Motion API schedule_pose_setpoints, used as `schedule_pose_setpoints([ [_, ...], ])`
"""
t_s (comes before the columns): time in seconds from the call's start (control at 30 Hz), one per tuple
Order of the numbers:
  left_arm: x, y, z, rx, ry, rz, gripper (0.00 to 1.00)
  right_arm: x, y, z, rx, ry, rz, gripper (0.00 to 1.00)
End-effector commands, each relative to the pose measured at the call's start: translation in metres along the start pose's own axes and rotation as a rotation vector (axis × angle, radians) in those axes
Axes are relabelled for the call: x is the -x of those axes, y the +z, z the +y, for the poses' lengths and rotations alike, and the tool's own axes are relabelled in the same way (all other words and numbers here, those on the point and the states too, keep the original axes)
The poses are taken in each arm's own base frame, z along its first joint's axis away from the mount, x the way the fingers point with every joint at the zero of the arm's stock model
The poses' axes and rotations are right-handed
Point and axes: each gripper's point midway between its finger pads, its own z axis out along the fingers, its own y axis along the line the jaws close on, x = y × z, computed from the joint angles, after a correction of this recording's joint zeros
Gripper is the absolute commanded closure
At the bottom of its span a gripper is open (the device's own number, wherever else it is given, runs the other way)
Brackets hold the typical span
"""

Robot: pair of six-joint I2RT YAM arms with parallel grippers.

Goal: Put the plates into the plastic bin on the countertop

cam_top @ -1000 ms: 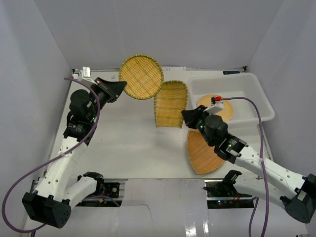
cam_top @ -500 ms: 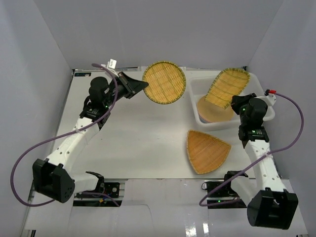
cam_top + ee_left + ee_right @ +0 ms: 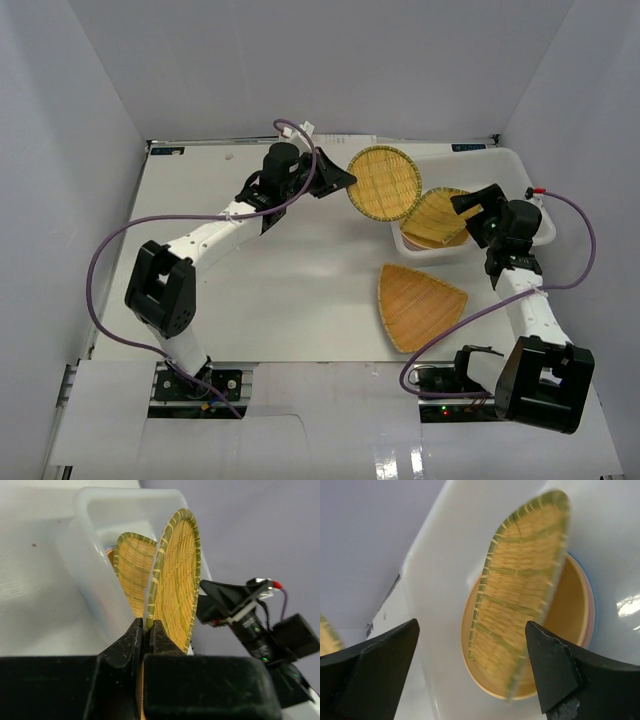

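Observation:
My left gripper is shut on the rim of the round woven bamboo plate, holding it on edge just left of the plastic bin. The scoop-shaped bamboo plate lies tilted inside the bin on the orange-yellow plate, loose and blurred. My right gripper hangs open above it, touching nothing. Pink and blue rims show under the orange-yellow plate. The fan-shaped bamboo plate lies flat on the countertop.
Pale grey walls close the countertop in on three sides. The right arm's cable loops beside the bin's right end. The left arm's purple cable trails over the left half of the countertop.
My right gripper has opened and let the scoop-shaped plate drop into the bin. My left arm has carried the round plate to the right, up to the bin's left edge.

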Motion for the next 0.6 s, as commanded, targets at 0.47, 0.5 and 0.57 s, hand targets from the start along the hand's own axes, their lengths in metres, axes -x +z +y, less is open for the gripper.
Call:
schedule_pose_setpoints([
  [0.47,-0.064,0.148,-0.043,0.000,0.088,0.123,1.00,0.110,-0.097,0.137,0.244,-0.169,-0.275,0.18],
  [0.5,-0.077,0.158,-0.025,0.034,0.078,0.152,1.00,0.107,-0.100,0.140,0.262,-0.182,-0.263,0.18],
  [0.57,-0.086,0.166,-0.017,0.044,0.060,0.171,0.90,0.101,-0.104,0.141,0.276,-0.195,-0.246,0.18],
])
